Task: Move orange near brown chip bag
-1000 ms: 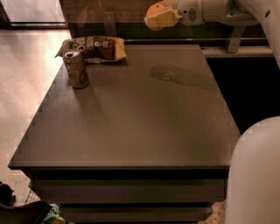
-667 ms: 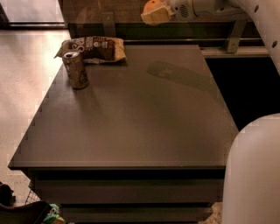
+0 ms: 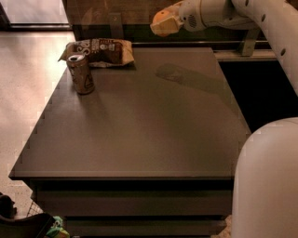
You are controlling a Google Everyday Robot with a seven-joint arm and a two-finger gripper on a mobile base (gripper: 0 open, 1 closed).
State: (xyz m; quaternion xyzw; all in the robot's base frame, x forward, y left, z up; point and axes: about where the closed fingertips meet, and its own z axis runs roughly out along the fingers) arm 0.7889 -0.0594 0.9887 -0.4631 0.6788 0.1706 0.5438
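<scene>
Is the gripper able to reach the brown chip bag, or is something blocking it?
Probably yes. The gripper holds the orange above the table's far edge, with nothing between it and the brown chip bag; the drink can stands in front of the bag, aside.

Big dark grey-brown table fills the middle; flat matte top, thick front edge, two stepped tiers below it; soft shadow on the top toward the far right; pale speckled floor to the left, lit warm and bright, glare toward the far corner; dark glassy panel along the back with faint reflections; small metal post in front of it; pale ledge at rear right with an angled metal bracket; deep black gap right of the table; bottom left, dark clutter and a green item on the floor; gripper up top above the table's far edge, closed on the orange.
</scene>
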